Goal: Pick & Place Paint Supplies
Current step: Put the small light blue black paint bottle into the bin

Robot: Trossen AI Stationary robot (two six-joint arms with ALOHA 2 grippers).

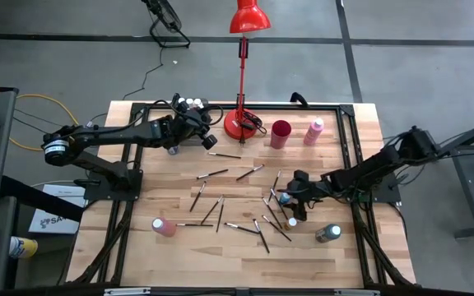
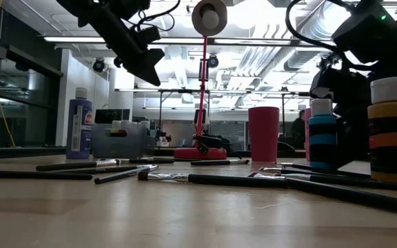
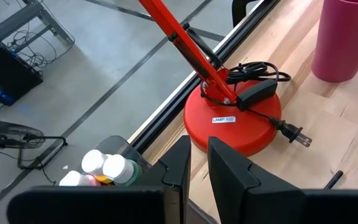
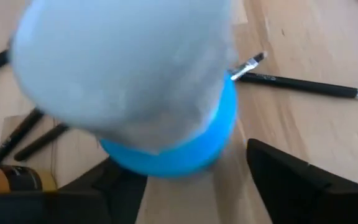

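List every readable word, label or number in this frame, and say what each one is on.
"LAMP 100" (last characters uncertain): small white sticker on the round red lamp base.
"SA...", cut off: white sheet on the floor left of the table.
Label on the tall blue paint bottle: too blurred to read.
Yellow and black banded bottle: no legible text.

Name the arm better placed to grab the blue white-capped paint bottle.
Right: the right gripper already straddles the blue white-capped paint bottle; the left gripper hangs by the red lamp base.
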